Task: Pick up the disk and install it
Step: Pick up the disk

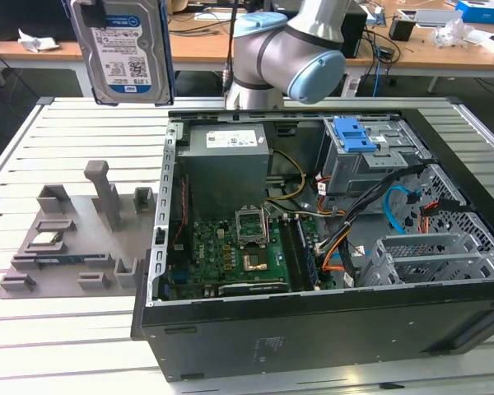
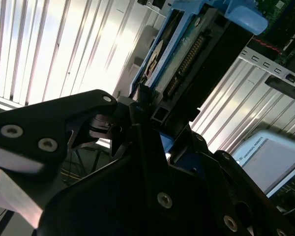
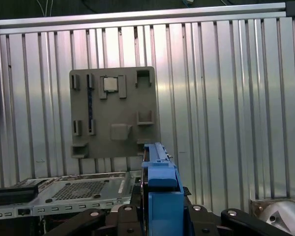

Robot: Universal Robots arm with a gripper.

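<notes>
Right now your gripper point(image 2: 146, 101) is pinching the disk point(image 1: 123, 49). In the second wrist view its black fingers point(image 2: 81, 115) are pressed onto the end of the drive beside the row of connector pins. In the first wrist view the disk's blue frame point(image 3: 161, 194) stands edge-on between the gripper's two halves.

In the exterior view the disk hangs upright in the air with its white-and-blue label turned to the camera. It sits at about eleven o'clock from the open computer case point(image 1: 313, 329), toward the exterior view's left, and touches nothing but the gripper.

Beneath it you have the slatted metal bench point(image 1: 66, 346). A grey fixture plate point(image 3: 123, 105) lies flat on the bench, at about nine o'clock from the case and just beside its wall. A small square chip point(image 3: 110, 83) sits in one of the plate's pockets.

Inside the case, the green motherboard point(image 1: 230, 255) is nearest the camera. The grey power supply box point(image 1: 226, 152) lies at twelve o'clock from the motherboard. The grey drive bay with its blue handle point(image 1: 358, 140) lies at about two o'clock, well apart from the disk.

Behind the case, at twelve o'clock, you see the arm point(image 1: 288, 49) rising from the bench. Farther back are wooden desks point(image 1: 445, 49) with loose clutter on them.
</notes>
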